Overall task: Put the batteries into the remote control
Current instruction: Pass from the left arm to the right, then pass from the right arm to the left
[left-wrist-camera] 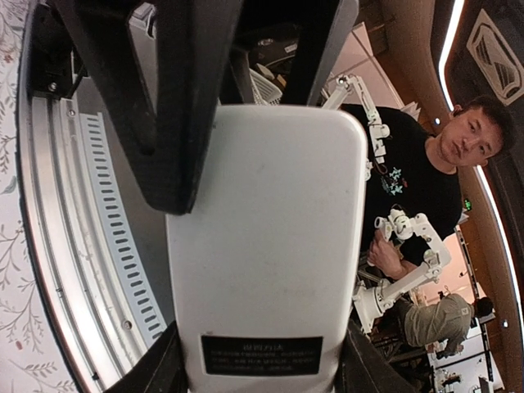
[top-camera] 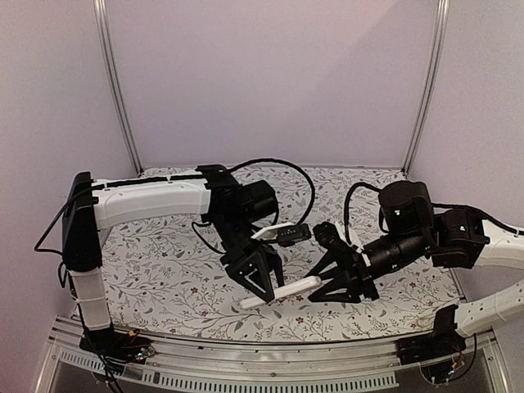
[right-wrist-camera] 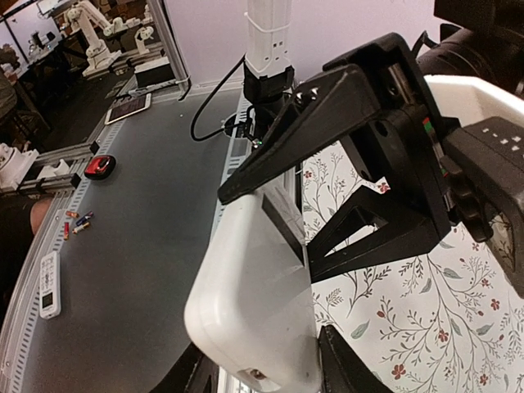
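Table: we see its flower-patterned cloth filling the lower half of the top view.
Left arm: it reaches in from the left edge towards lower centre.
Right arm: it comes in from the right edge to meet the left arm at lower centre.
Left gripper: its fingers clamp the remote control by its long edges, with one finger on each side.
Right gripper: its fingers flank the remote's right-hand end. We cannot tell whether they press on it.
Remote control: it is lower centre in the top view, lifted off the cloth and spanning between the two grippers. Its plain white back faces the left wrist camera.
Dark rectangle: we find it bottom centre of the left wrist view, on the white back. Its print is too faint to read.
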Controlling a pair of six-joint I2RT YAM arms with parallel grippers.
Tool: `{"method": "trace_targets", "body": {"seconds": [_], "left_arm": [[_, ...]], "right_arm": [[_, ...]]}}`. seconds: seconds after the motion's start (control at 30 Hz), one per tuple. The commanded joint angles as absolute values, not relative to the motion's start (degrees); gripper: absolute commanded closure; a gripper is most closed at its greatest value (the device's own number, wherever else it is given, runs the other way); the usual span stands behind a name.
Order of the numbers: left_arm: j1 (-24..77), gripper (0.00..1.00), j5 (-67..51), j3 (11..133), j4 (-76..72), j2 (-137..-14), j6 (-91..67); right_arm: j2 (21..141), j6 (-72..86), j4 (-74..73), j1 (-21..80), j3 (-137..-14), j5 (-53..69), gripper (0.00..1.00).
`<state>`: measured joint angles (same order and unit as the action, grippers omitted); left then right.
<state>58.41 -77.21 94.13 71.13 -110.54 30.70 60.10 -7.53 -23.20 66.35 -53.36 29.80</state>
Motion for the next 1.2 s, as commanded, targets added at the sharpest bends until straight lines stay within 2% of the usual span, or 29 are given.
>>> {"method": "trace_targets", "body": {"seconds": [0.0,0.23,0.3,0.4,0.47,0.5,0.53,0.77,0.9,1.0,1.1,1.17], "left_arm": [[58.99,0.72,-79.38,96.42,74.62,-112.14,33.98],[58.59,0.71,-80.07,96.9,75.6,-112.68,34.84],[58.23,0.68,-80.07,96.91,75.77,-112.57,35.2],[57.26,0.48,-79.25,97.2,75.41,-112.12,34.9],[56.04,0.25,-78.29,97.08,73.82,-111.01,33.48],[55.29,0.06,-77.25,96.81,71.84,-110.07,31.53],[54.49,0.01,-75.75,96.04,68.88,-108.76,28.97],[46.91,0.0,-58.96,84.66,38.88,-95.42,4.84],[43.85,0.0,-32.6,75.15,22.88,-85.72,-6.42],[43.72,0.0,-18.74,64.54,10.29,-76.26,-13.15],[43.68,0.0,-7.86,56.84,5.78,-68.56,-18.23],[45.18,0.0,-2.54,58.59,11.54,-68.66,-18.25]], "right_arm": [[61.71,-8.91,-24.34,67.27,-56.08,29.79,0.63],[61.84,-9.16,-24.9,67.91,-56.95,30.04,0.92],[61.72,-9.02,-24.99,67.9,-56.88,30.04,0.99],[61.46,-8.56,-25.04,67.87,-56.34,29.82,1.0],[61.12,-7.91,-24.92,67.92,-55.97,29.67,1.0],[60.97,-7.65,-24.93,67.86,-55.8,29.78,1.0],[60.72,-7.13,-24.85,67.86,-55.55,29.79,1.0],[59.37,-3.47,-23.98,67.84,-53.09,26.39,1.0],[60.38,0.92,-22.37,64.01,-50.82,19.64,1.0],[61.31,9.47,-17.55,58.01,-48.59,20.21,1.0],[63.33,17.0,-14.16,52.87,-48.14,20.81,1.0],[65.56,20.84,-12.17,50.27,-48.45,20.99,1.0]]}}
